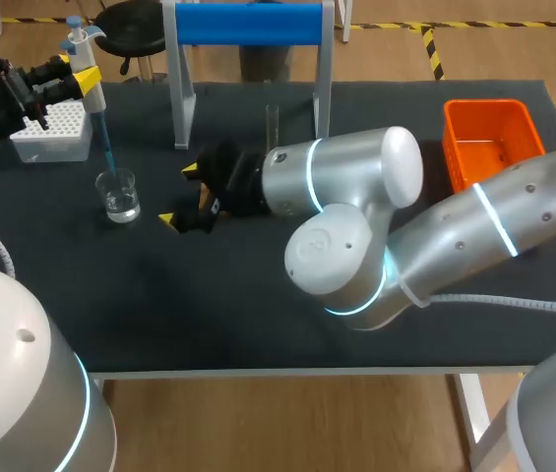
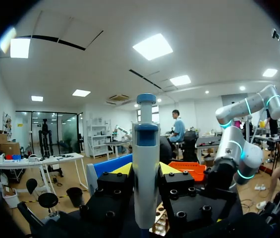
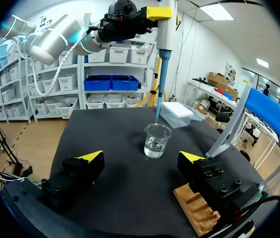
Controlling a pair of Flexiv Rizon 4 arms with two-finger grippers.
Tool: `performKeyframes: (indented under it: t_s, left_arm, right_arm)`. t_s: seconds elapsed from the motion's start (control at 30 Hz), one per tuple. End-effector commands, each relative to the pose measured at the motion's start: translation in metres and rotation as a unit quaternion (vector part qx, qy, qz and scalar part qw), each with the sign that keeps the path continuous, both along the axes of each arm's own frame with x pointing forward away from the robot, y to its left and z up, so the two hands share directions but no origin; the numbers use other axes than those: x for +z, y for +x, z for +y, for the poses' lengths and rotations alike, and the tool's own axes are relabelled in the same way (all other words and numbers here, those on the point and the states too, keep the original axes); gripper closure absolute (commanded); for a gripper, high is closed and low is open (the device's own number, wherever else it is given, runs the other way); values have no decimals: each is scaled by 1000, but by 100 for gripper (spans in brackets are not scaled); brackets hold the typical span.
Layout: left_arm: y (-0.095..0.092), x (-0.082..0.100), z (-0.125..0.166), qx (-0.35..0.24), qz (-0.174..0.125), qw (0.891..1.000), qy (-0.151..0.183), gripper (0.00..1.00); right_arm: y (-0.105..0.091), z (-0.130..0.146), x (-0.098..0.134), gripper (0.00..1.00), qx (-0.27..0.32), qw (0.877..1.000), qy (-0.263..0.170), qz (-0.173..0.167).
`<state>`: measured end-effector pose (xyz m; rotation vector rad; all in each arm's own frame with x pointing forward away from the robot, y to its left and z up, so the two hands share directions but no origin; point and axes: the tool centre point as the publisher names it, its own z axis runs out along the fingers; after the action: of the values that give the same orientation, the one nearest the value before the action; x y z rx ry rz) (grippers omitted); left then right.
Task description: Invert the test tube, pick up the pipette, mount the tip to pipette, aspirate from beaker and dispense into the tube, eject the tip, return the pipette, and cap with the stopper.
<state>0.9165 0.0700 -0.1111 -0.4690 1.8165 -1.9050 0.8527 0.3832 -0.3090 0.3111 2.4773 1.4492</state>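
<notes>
My left gripper (image 1: 73,71) is shut on a white and blue pipette (image 1: 86,69), held upright at the table's far left. The pipette's blue tip (image 1: 105,143) points down, and its end reaches the mouth of a glass beaker (image 1: 118,194) with a little clear liquid. In the left wrist view the pipette (image 2: 145,163) stands between the yellow-tipped fingers (image 2: 122,169). My right gripper (image 1: 181,195) is open just right of the beaker, nothing between its fingers. From its wrist view the beaker (image 3: 157,140) lies ahead of the right gripper (image 3: 141,157). A clear test tube (image 1: 271,123) stands upright behind it.
A white tip box (image 1: 53,133) sits behind the beaker at the far left. A frame with a blue bar (image 1: 248,25) stands at the back middle, an orange bin (image 1: 489,138) at the back right. A wooden block (image 3: 194,208) lies under my right gripper.
</notes>
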Motion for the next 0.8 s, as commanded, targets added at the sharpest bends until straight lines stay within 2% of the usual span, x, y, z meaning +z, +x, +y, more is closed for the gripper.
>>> performKeyframes:
  t_s: [0.03, 0.8]
  left_arm:
    - [0, -1, 1, -2, -2, 1000, -1, 100]
    - [0, -1, 1, -2, -2, 1000, -1, 100]
  right_arm:
    - [-1, 6, -1, 0, -4, 1000, 0, -5]
    - [-2, 6, 3, 0, -4, 1000, 3, -12]
